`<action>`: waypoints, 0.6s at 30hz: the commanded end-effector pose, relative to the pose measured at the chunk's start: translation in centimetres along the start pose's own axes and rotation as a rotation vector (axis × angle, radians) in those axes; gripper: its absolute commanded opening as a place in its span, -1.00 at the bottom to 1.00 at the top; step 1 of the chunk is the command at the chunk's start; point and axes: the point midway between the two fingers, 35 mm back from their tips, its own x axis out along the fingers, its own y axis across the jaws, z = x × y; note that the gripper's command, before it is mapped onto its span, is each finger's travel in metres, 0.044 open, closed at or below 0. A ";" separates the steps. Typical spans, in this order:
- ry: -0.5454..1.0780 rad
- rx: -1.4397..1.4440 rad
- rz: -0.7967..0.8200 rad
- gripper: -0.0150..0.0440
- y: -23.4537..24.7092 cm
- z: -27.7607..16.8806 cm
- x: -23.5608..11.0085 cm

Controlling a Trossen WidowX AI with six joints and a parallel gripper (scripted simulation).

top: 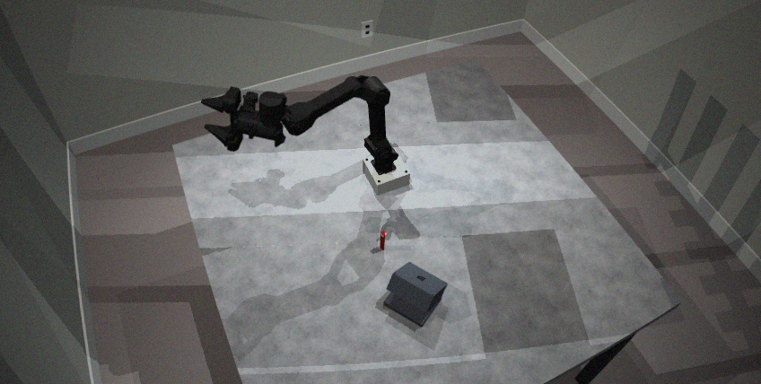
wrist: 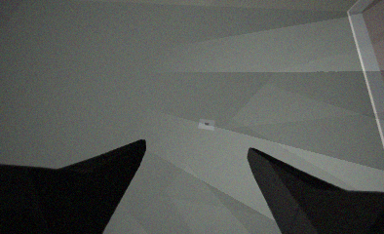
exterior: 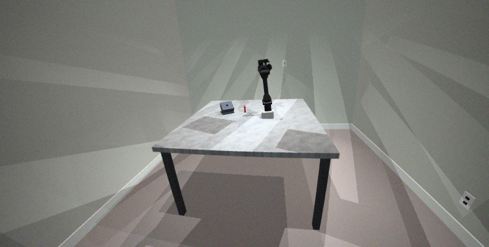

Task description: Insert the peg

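Arm (exterior: 265, 86): rose nearly straight up from a pale base (exterior: 267, 115) on the table (exterior: 247, 141).
Gripper (exterior: 264, 61): sat at the arm's top, high over the table; the jaws were too small to read here, spread wide with nothing between them.
Peg (exterior: 244, 108): red, upright, far below the jaws and off to the left in this view.
Panel (exterior: 226, 107): dark block, beyond the peg, farther from the jaws.

My arm (top: 341, 96) rises from its base, elbows over and reaches out level, my hand (top: 214, 117) wide open and holding nothing.
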 end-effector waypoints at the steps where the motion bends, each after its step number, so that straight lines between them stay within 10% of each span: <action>1: 0.093 -0.004 -0.066 1.00 -1.8 -2.6 -1.5; 18: 0.430 -0.042 -0.374 1.00 -9.7 -11.1 -10.3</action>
